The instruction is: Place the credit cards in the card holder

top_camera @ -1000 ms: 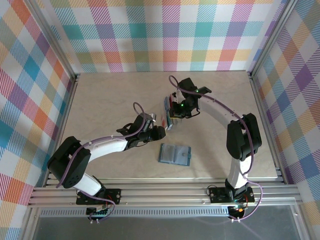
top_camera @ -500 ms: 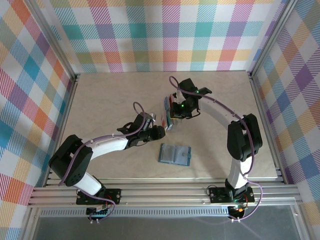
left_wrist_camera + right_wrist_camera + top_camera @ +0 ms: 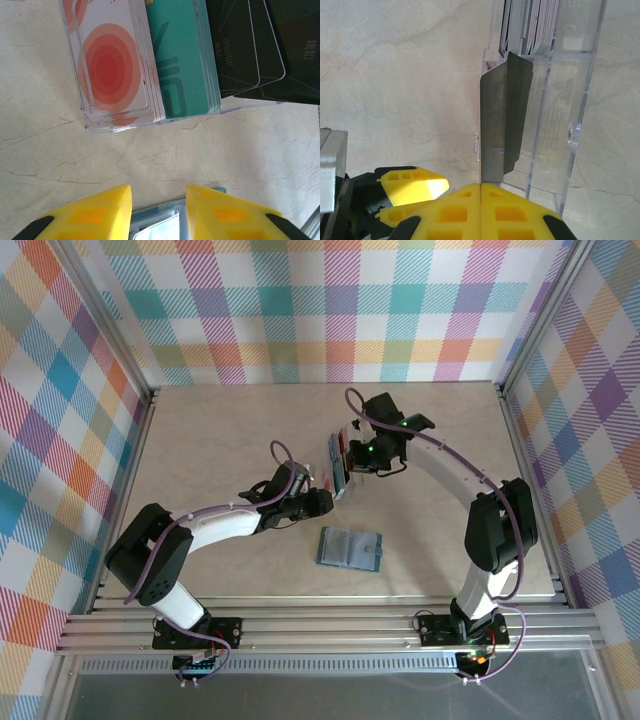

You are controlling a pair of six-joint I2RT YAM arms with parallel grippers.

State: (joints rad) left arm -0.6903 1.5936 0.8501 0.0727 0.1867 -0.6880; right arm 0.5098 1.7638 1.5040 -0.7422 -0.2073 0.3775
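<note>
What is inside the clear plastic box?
The clear box holds three stacks: red-circle cards, teal cards, black cards. The faces behind each front card are mostly covered.

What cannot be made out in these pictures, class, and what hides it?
Printed face of the card in the shut right gripper: right wrist view, steeply slanted, shadowed.
Card holder: left wrist view, cut off by bottom edge.
Card count in clear tray: top view, too small.

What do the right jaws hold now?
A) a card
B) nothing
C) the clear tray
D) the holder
A: the right jaws are shut on the lower end of one dark card, which stands on edge by the clear tray; the holder lies apart from them.
</note>
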